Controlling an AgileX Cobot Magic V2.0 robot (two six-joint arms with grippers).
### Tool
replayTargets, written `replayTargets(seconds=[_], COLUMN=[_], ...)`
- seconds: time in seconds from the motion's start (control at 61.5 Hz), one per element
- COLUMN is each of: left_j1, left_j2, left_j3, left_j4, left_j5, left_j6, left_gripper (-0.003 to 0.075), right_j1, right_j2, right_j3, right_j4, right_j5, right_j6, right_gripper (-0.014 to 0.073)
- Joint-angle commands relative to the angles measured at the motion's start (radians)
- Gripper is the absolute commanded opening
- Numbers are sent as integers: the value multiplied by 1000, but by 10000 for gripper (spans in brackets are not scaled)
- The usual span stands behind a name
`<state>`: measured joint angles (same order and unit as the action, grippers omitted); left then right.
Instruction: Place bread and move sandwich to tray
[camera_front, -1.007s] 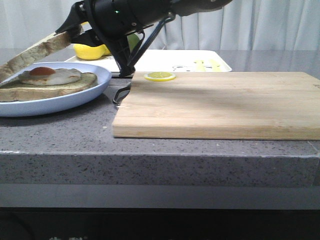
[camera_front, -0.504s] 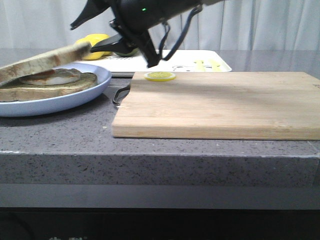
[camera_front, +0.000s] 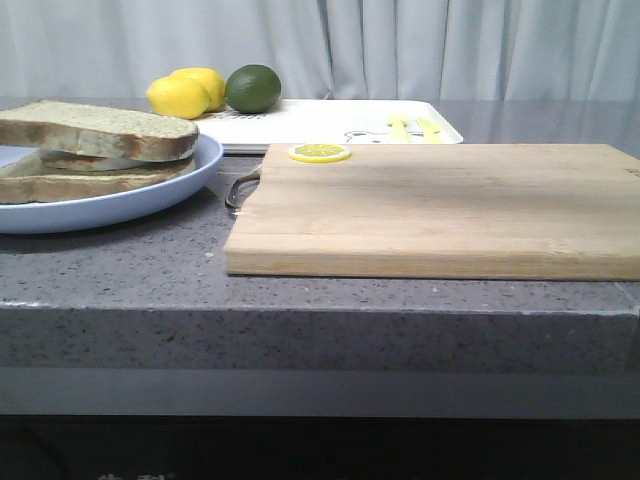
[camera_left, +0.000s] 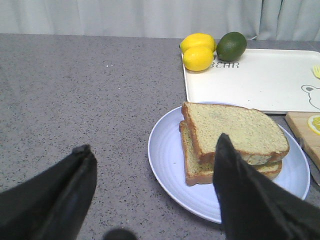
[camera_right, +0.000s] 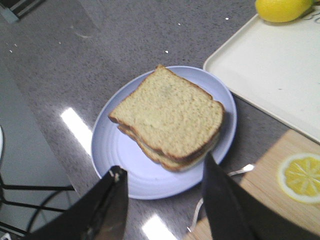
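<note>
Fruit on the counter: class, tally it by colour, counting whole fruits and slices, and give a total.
Whole yellow lemons: 2
Whole green avocado: 1
Round yellow lemon slice on the wooden cutting board: 1
Total: 4
</note>
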<state>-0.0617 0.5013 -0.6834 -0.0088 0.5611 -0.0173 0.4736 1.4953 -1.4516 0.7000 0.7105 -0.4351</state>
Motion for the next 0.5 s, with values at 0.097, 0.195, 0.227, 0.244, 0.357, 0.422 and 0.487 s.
replayTargets(seconds=[0.097, 0.195, 0.227, 0.244, 0.357, 0.422, 0.487], left_j1=[-1, -1, -1, -1, -1, -1, -1], left_j2=[12, 12, 12, 12, 12, 12, 12], left_j3=[-27, -27, -27, -27, -27, -27, -27], left_j4=[-5, -5, -5, -5, -5, -5, -5], left_j5=[-80, -80, -80, -80, -80, -80, -81], left_j6=[-5, -5, -5, -5, -5, -5, -5], left_gripper=[491, 491, 491, 491, 491, 491, 491], right_j1=[-4, -4, -4, -4, -4, -4, -4], right_j2=[-186, -261, -298, -310, -418, -488, -551], right_j3=[-26, 16, 41, 59, 170, 240, 319], right_j4=[-411, -535, -558, -561, -563, -563, -563], right_j5=[116, 168, 168, 167, 126, 86, 43], right_j6=[295, 366, 375, 377, 376, 376, 376], right_gripper=[372, 372, 372, 372, 372, 372, 372])
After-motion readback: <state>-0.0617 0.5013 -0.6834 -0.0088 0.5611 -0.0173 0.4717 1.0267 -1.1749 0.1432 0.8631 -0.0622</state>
